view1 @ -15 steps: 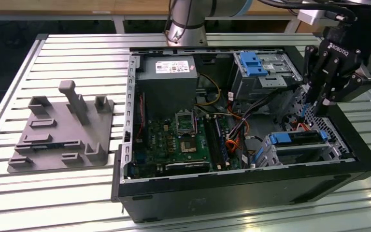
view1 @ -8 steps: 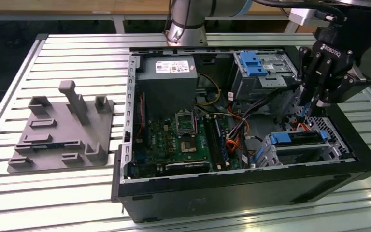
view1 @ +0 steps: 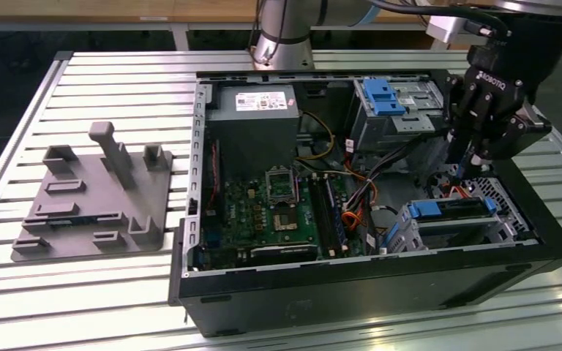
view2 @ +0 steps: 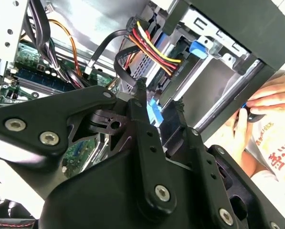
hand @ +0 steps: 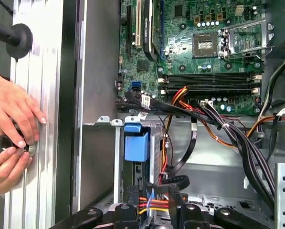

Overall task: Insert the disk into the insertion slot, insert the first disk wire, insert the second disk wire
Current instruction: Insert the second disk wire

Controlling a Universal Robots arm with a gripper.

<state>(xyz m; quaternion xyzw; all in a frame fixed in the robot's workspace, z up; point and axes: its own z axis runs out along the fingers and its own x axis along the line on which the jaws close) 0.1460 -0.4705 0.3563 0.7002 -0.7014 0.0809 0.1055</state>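
The disk [view1: 452,210], silver in a bright blue carrier, lies in the insertion slot [view1: 503,196] at the near corner of the open computer case on the exterior view's right. My gripper [view1: 462,175] hangs just above the disk's inner end, with a blue part between its fingers. In the first wrist view the carrier's blue tab [hand: 136,143] sits beyond my gripper [hand: 154,191]. A red, yellow and black wire bundle [view2: 152,47] runs across just past my gripper [view2: 159,98], and blue plastic shows through the gap. That bundle [hand: 154,204] also crosses behind the fingers in the first wrist view.
The case holds a green motherboard [view1: 281,212], a power supply [view1: 252,117] and a taller grey cage with a blue clip [view1: 383,99]. A grey fixture plate [view1: 96,197] lies on the slatted table. A person's hands [hand: 8,124] rest outside the case wall.
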